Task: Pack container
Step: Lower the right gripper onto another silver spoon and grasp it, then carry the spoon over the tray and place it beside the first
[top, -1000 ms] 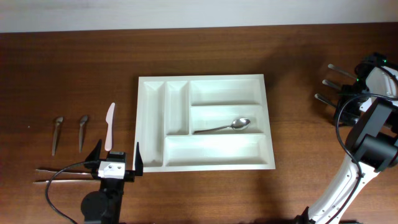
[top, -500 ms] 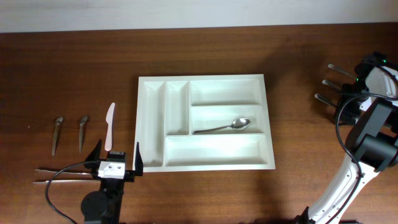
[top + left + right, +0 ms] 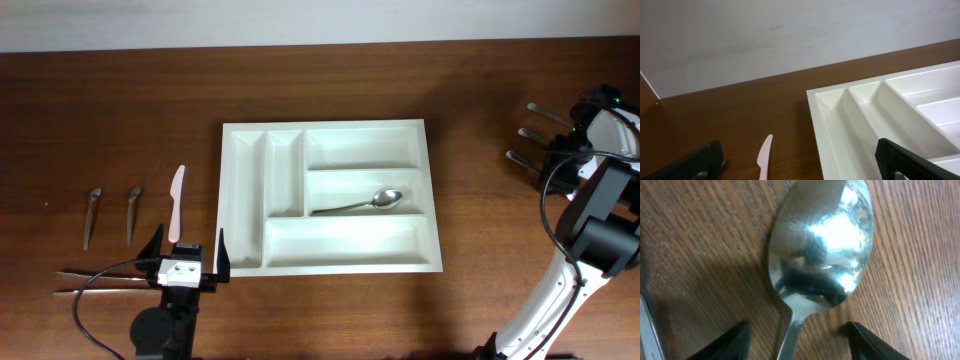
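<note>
1. One tray, white, in the middle of the bench between both arms; holds a single spoon in the middle long slot, nothing else.
2. Step in hand, apparently: fetching a second spoon from the bench at far right. Right pincer apart, straddling its neck, not clamped.
3. Next: needs a squeeze on the neck, a clean lift, then a carry left into the slot beside the first.
4. Left pincer wide apart, holding nothing, just beside the tray's near-left corner, knife just beyond.
5. Hidden from overhead: right pincer, under its arm. Three utensils there cut short; small pieces far left too small to name.
</note>
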Motion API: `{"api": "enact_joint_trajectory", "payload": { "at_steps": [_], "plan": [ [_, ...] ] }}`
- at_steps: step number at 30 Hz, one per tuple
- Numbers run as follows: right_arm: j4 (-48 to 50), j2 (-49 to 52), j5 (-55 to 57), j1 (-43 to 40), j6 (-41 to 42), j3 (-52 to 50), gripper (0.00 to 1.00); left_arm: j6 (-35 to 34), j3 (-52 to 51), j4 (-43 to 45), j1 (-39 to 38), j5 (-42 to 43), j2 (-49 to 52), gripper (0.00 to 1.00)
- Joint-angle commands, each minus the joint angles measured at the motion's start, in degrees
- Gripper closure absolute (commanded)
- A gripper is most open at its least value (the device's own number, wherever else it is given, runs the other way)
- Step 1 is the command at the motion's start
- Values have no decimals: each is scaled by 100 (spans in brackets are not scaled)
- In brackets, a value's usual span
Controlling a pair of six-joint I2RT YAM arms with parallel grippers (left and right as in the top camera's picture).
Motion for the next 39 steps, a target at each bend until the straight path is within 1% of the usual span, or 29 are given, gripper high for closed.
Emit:
{"api": "enact_joint_trajectory", "payload": {
  "at_steps": [1,3,4,6,10,14,16,17,21,27,30,33,39],
  "plan": [
    [-105,238,28,55,44,-286,47,94,-48,15,35,-39,-39,1],
    [-114,238,22,55,39,-286,64,94,-48,15,33,-39,-39,1],
    [-116,238,24,55,20,-286,71,92,-48,15,35,-39,-39,1],
    [-125,238,24,55,20,-286,80,94,-48,15,35,-39,-39,1],
    [-133,238,-28,55,24,-286,83,92,-48,15,35,-39,-39,1],
    [-138,236,-245,55,-61,-245,83,94,-48,15,33,-39,-39,1],
    [-155,236,-326,55,-195,-144,90,94,-48,15,33,-39,-39,1],
    [-175,236,-352,55,-310,-61,96,94,-48,15,35,-39,-39,1],
    [-442,234,-407,57,-452,332,96,94,-48,15,35,-39,-39,1],
    [-1274,234,-409,129,-455,1252,96,94,-48,15,35,-39,-39,1],
    [-1764,234,-411,247,-468,1878,96,94,-48,15,33,-39,-39,1],
    [-2216,234,-407,409,-719,2599,96,94,-48,15,33,-39,-39,1],
    [-3366,234,-409,909,-721,3814,96,94,-48,15,33,-39,-39,1]
  ]
}}
